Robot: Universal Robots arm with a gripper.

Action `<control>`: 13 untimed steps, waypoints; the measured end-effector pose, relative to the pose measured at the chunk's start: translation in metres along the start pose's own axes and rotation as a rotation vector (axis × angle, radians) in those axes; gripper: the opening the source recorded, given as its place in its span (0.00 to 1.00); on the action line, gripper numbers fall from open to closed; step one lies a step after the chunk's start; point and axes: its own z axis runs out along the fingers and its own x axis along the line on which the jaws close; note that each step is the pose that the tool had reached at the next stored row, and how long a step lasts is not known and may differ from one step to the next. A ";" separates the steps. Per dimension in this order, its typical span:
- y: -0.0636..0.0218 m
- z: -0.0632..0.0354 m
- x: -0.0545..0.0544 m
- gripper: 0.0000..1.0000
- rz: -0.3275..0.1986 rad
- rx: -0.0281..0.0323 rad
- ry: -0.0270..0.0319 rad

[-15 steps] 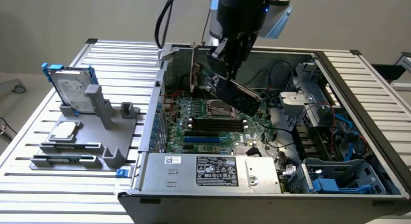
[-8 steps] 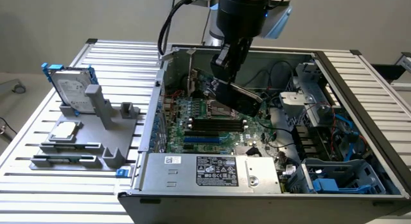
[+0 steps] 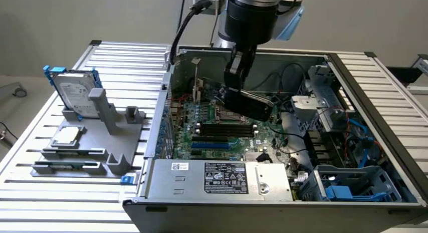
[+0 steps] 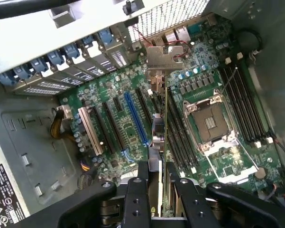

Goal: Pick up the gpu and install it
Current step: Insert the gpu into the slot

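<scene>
The gpu (image 3: 253,105), a flat card with a black cover, hangs tilted inside the open computer case (image 3: 374,107), just above the green motherboard (image 3: 221,130). My gripper (image 3: 235,85) reaches down from above and is shut on its upper edge. In the wrist view the gpu (image 4: 157,133) is seen edge-on between my black fingers (image 4: 138,190), with its metal end bracket (image 4: 164,58) toward the case's slotted rear wall. My gripper (image 4: 157,183) holds the card over the expansion slots, beside the long blue slot (image 4: 135,118) and the memory slots.
The open CPU socket (image 4: 208,121) lies beside the card. The power supply (image 3: 221,178) sits along the case's near edge. Cables and drive bays crowd the exterior view's right. Outside, a grey holder (image 3: 100,143) carries a silver hard drive (image 3: 73,90) and a square chip (image 3: 67,136).
</scene>
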 end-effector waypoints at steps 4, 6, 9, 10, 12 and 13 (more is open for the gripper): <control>-0.0001 0.0039 0.000 0.26 -0.072 0.0022 0.0022; -0.0002 0.0060 0.000 0.26 -0.108 0.0033 0.0033; -0.0003 0.0092 0.000 0.26 -0.164 0.0051 0.0049; -0.0003 0.0102 0.000 0.26 -0.182 0.0057 0.0055; -0.0004 0.0124 0.000 0.26 -0.218 0.0067 0.0065; -0.0004 0.0135 0.000 0.26 -0.236 0.0073 0.0071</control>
